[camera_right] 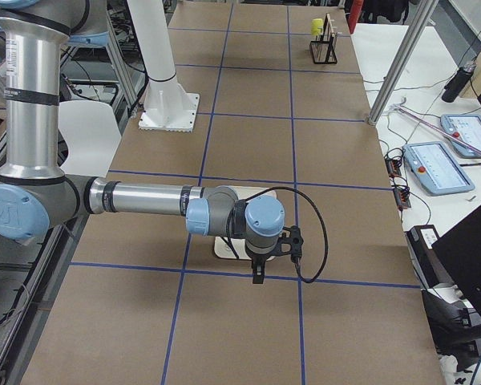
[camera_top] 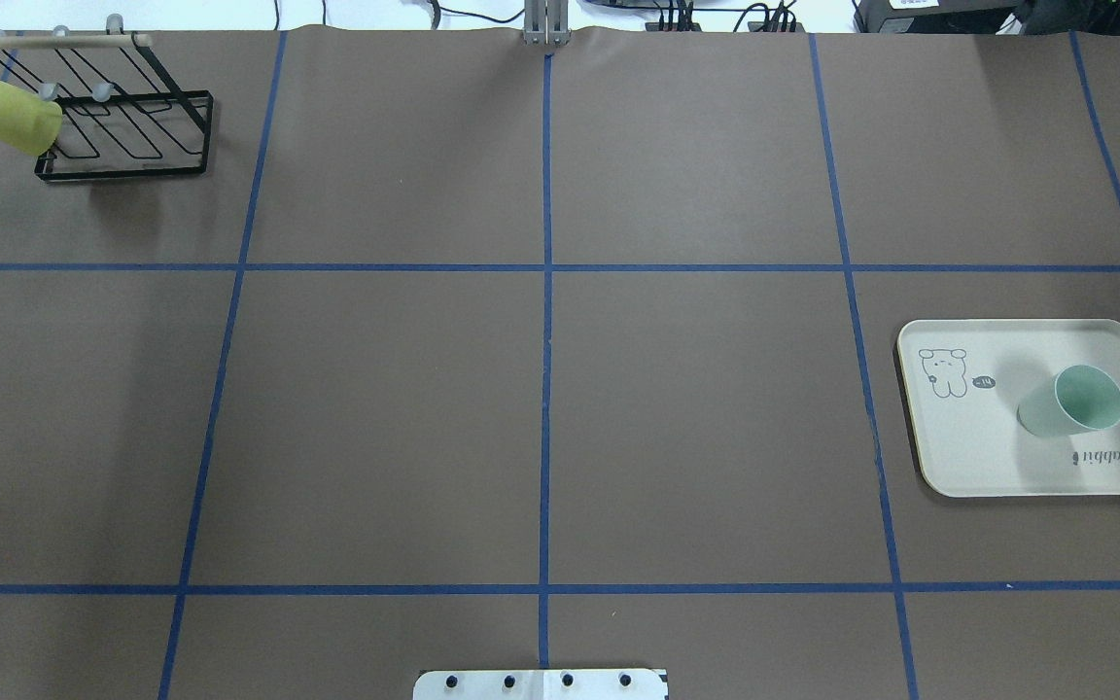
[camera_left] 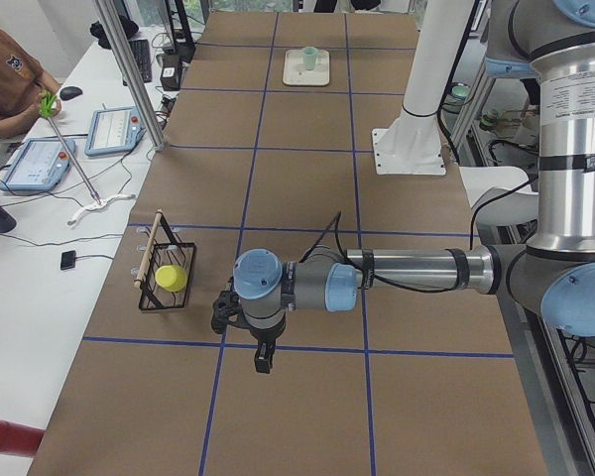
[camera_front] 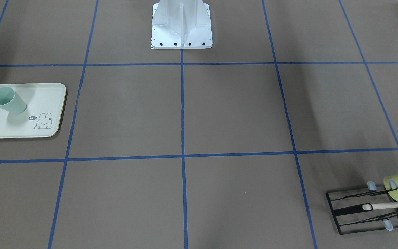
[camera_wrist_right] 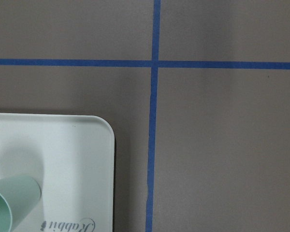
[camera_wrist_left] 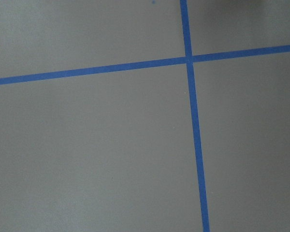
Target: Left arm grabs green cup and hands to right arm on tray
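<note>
Green cup [camera_top: 1070, 403] is seen standing mouth-up on the tray [camera_top: 1007, 467] at the right of the overhead view. It sits nearer the tray's right end than the bunny drawing, and nothing is touching it. Neither arm is shown in the overhead or front-facing views; both are seen only from the two end cameras, stretched out above the surface [camera_top: 375, 408]. The left hand [camera_left: 262, 362] is pointed down near a blue tape crossing. It lies not far from the black wire rack [camera_top: 122, 131], which carries a yellow-green cup [camera_top: 6, 115], and well apart from the tray at the top of that frame. The right hand [camera_right: 258, 277] is held just beside the tray; the tray's corner and the side of the green cup are caught at the lower left of the right wrist view. How far either hand is open cannot be told from the end views, and no fingers are shown by the wrist cameras. Nothing is seen held in either hand. From the way things lie, the hand-over and the placing are judged to be done, and the step in hand is taken to be the clearing of the arms. If so, little more is called for than that both arms be drawn back without the cup being knocked. Most care is owed to the right arm, since it is the nearer to the tray.
</note>
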Robot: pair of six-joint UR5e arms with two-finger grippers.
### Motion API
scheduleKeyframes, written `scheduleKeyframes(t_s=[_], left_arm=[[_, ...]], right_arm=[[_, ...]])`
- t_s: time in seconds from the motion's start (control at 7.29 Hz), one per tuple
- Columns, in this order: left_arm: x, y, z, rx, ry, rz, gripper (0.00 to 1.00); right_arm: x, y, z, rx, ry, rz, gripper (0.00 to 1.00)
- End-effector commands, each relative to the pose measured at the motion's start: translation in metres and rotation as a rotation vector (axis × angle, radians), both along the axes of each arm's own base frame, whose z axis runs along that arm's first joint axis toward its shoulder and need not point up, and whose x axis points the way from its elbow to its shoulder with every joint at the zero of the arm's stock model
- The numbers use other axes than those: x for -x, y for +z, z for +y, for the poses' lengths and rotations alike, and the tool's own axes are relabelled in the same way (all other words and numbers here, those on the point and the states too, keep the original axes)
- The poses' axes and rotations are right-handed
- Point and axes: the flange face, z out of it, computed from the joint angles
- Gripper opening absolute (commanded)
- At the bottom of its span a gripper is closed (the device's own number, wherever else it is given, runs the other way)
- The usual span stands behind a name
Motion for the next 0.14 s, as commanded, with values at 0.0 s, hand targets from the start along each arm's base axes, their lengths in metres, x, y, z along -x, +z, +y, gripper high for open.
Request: scheduleKeyframes(t_s=[0.0], left_arm=[[-0.0001, -0.0005, -0.0011, -0.001, 0.000, 0.000, 1.00]], right_arm=[[0.0006, -0.0002, -0.0003, -0.001, -0.001, 0.000, 0.99]])
